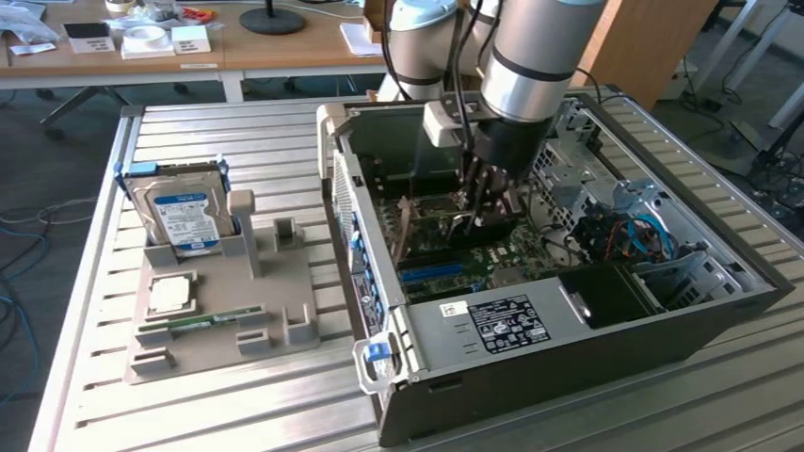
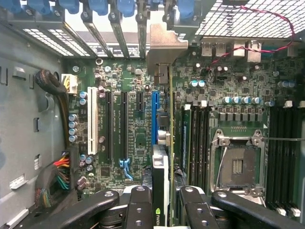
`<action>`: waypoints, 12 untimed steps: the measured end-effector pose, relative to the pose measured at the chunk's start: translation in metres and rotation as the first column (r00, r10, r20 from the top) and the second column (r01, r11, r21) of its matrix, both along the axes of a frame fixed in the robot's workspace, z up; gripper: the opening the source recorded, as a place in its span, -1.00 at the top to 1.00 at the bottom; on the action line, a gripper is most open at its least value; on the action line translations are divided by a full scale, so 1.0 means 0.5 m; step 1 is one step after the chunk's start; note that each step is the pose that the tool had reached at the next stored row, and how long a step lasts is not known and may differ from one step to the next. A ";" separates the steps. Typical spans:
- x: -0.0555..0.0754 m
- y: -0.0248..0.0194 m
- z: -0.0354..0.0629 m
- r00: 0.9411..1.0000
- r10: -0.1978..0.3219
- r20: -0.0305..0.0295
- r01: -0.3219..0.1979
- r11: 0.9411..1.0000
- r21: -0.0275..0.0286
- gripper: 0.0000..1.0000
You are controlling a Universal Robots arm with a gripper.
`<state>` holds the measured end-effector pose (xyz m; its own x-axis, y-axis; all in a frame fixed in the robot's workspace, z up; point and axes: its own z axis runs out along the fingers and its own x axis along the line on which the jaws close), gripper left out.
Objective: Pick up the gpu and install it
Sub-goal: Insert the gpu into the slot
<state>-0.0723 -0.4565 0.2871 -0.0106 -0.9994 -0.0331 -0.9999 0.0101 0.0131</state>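
Note:
The gpu (image 2: 161,177) stands edge-on between my gripper's fingers (image 2: 138,205), its black cooler side carrying a green logo. Its metal bracket (image 2: 164,47) points at the rear slot openings of the case. The card hangs right over the long blue slot (image 2: 154,119) of the motherboard; whether it touches the slot I cannot tell. In the exterior view my gripper (image 1: 484,202) reaches down into the open computer case (image 1: 653,330), and the card's tan-brown bracket (image 1: 404,235) shows beside it. The gripper (image 2: 164,207) is shut on the gpu.
A grey parts holder (image 1: 296,282) lies at the exterior view's left with a hard drive (image 1: 186,212), a processor (image 1: 169,292) and a green RAM stick (image 1: 207,320). Inside the case are black slots (image 2: 124,124), a white slot (image 2: 93,124), an open processor socket (image 2: 238,167) and cable bundles (image 2: 52,179).

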 end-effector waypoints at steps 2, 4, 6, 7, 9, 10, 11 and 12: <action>0.000 -0.0038 -0.001 1.000 0.000 0.000 0.000 1.000 0.000 0.47; 0.000 -0.0051 -0.003 1.000 0.000 0.000 0.000 1.000 0.000 0.47; 0.000 -0.0052 -0.005 1.000 0.000 0.000 0.000 1.000 0.000 0.47; -0.001 -0.0052 -0.007 1.000 0.000 0.000 0.000 1.000 0.000 0.47; -0.002 -0.0052 -0.009 1.000 0.000 0.000 0.000 1.000 0.000 0.47; -0.002 -0.0052 -0.011 1.000 0.000 0.000 0.000 1.000 0.000 0.47; -0.003 -0.0052 -0.012 1.000 0.000 0.000 0.000 1.000 0.000 0.47; -0.004 -0.0052 -0.013 1.000 0.000 0.000 0.000 1.000 0.000 0.47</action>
